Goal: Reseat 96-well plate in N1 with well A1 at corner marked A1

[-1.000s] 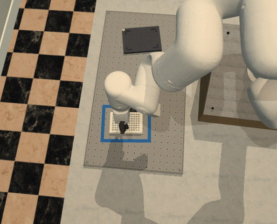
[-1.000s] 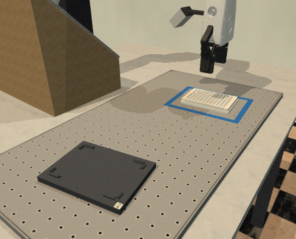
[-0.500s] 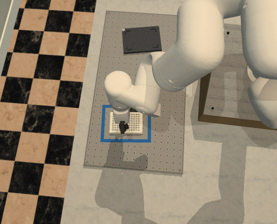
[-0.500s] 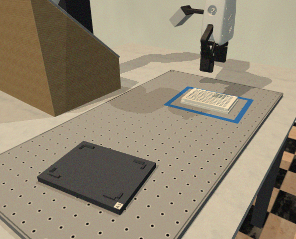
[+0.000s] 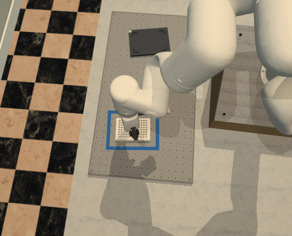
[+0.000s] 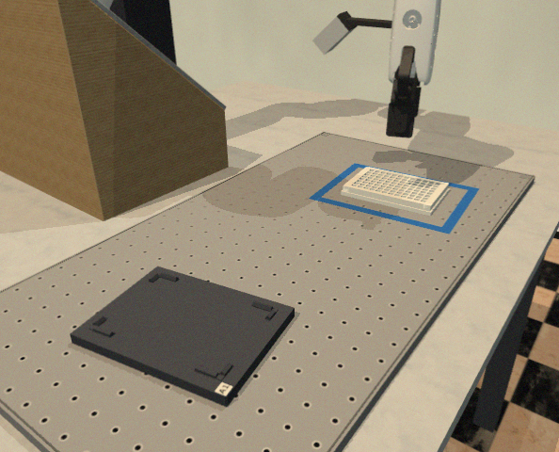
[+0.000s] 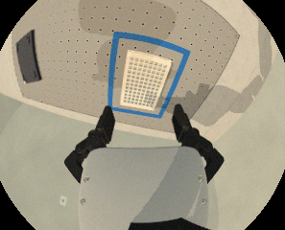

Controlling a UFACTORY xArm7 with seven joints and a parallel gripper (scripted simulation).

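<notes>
One white plate with many little wells, the 96-well plate (image 6: 395, 188), is lying flat on the grey deck (image 6: 289, 272) full of small holes. It is sitting inside the blue taped outline, bench spot B1 (image 6: 445, 226), with grey deck showing all around it. No edge of the plate is touching the blue tape.

High above the plate, the claw (image 6: 400, 127) is hanging in the air, pointing straight down. Its two black fingers are standing as wide apart as they go. Nothing is sitting between them, so the claw is holding nothing. In the wrist view the plate (image 7: 144, 79) is looking small, far under the finger tips, and the blue outline (image 7: 118, 41) is framing it. From the top, the claw (image 5: 133, 132) is showing over the plate's near long side, and the big white arm (image 5: 151, 94) is covering part of the plate.

At the other end of the deck, well apart from the plate, the dark plate nest N1 (image 6: 183, 330) is sitting with nothing in it. Four small raised locators (image 6: 163, 278) are marking its corners. A little white A1 label (image 6: 224, 388) is sticking on one corner of the nest. I cannot tell which corner of the plate is cut off.

A big brown block (image 6: 95, 106) is standing beside the deck.
</notes>
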